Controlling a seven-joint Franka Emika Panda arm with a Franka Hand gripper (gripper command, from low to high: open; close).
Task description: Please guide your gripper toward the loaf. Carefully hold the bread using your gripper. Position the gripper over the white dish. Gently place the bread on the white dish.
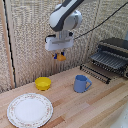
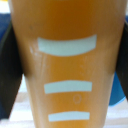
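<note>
Your end effector (image 1: 60, 55) is raised high above the table (image 1: 100, 105), in front of the woven wall covering (image 1: 30, 35) at the back of the scene. Its two dark fingers (image 1: 55, 55) are pinching the bread (image 1: 61, 57) — the small orange-brown block shows between and just below the fingertips, clear of every surface.

In the wrist view the bread (image 2: 67, 65) fills nearly the whole picture. You see an orange face with three pale bars across it, one above the other. A dark finger (image 2: 9, 70) presses against one long side, and a second dark edge lies along the opposite side.

The white dish (image 1: 30, 109) lies flat on the table near the front edge, toward the exterior view's left. Its rim carries a faint speckled pattern. The dish is well apart from the end effector and far below it; the end effector hangs to the exterior view's right of the dish and farther back, not over it.

Other items on the table:
- A yellow bowl (image 1: 43, 83) sits just behind the dish.
- A blue mug (image 1: 81, 84) stands upright to the exterior view's right of the bowl, its handle pointing to that same side.
- A dark toaster oven (image 1: 111, 57) stands at the exterior view's right — a wire rack (image 1: 95, 71) extends from its front.

A black cable (image 1: 95, 27) runs from the arm (image 1: 67, 17) toward the upper right.
</note>
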